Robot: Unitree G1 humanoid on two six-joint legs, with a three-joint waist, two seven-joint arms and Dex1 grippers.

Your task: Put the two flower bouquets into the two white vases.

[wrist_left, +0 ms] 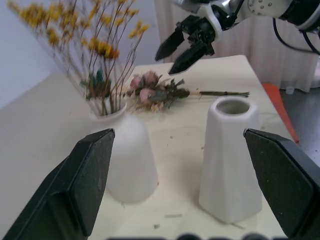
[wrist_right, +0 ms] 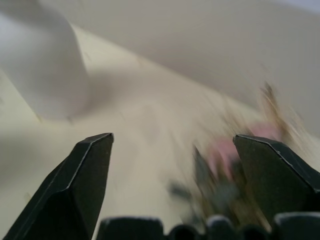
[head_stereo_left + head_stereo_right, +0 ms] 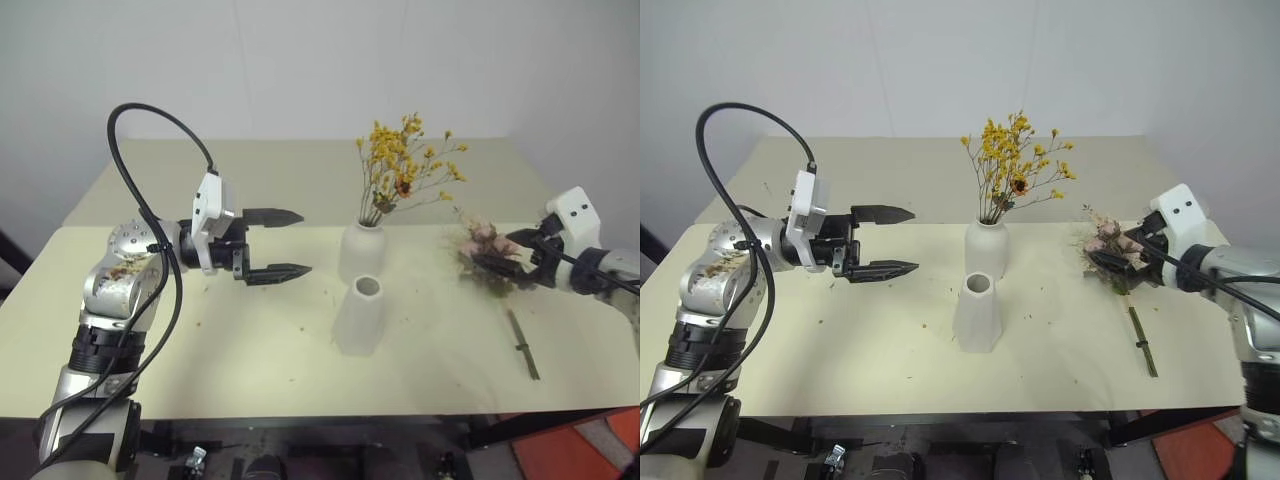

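Yellow spray sits in the bottle vase mid-desk; cone vase just at its 6 o'clock. Pink roses lie on the desk at 3 o'clock. My right gripper is over them, jaws spread, nothing pinched. Left gripper at 9 o'clock, jaws spread, nothing in them.

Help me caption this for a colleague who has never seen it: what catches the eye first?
The yellow flowers standing in the rounded vase at mid-table draw the eye first, with the empty cone vase just in front. To the right, the pink roses lie flat on the table, the open right gripper over them.
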